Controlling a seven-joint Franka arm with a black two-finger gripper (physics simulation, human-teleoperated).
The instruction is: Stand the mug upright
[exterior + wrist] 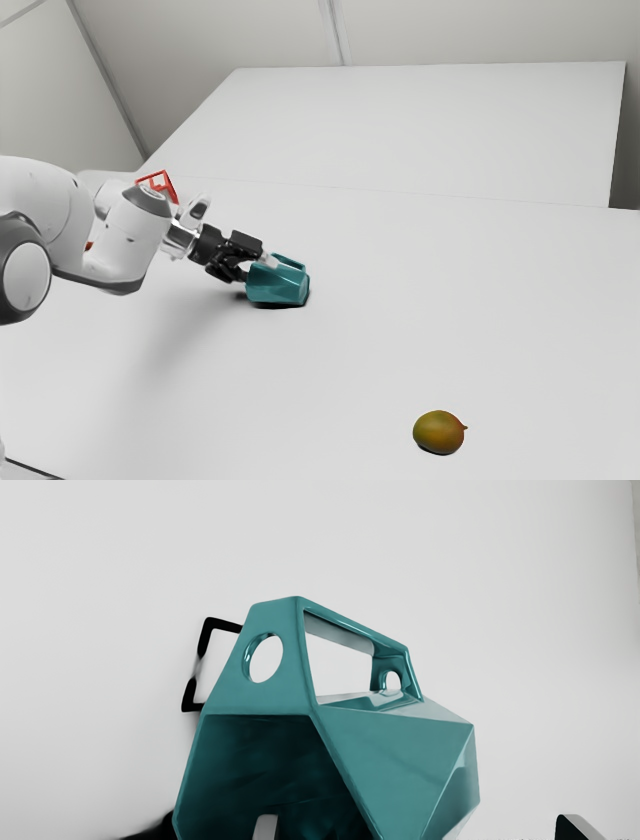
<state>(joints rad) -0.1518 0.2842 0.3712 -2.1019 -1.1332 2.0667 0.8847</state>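
Note:
In the exterior view my gripper [254, 266] reaches the mouth end of the teal faceted mug [278, 285], which lies on its side on the white table. The wrist view looks toward the dark open mouth of the mug [400, 750], with its handle standing up on top. There the fingertips of my gripper [422, 827] are wide apart: one in front of or inside the mug's mouth, the other out beyond its side wall. No contact on both sides is seen.
A brown-green round fruit [438, 432] sits on the white table [480, 300], toward the exterior view's bottom right and well apart from the mug. The table's far edge runs along the back, below a pale wall [480, 30].

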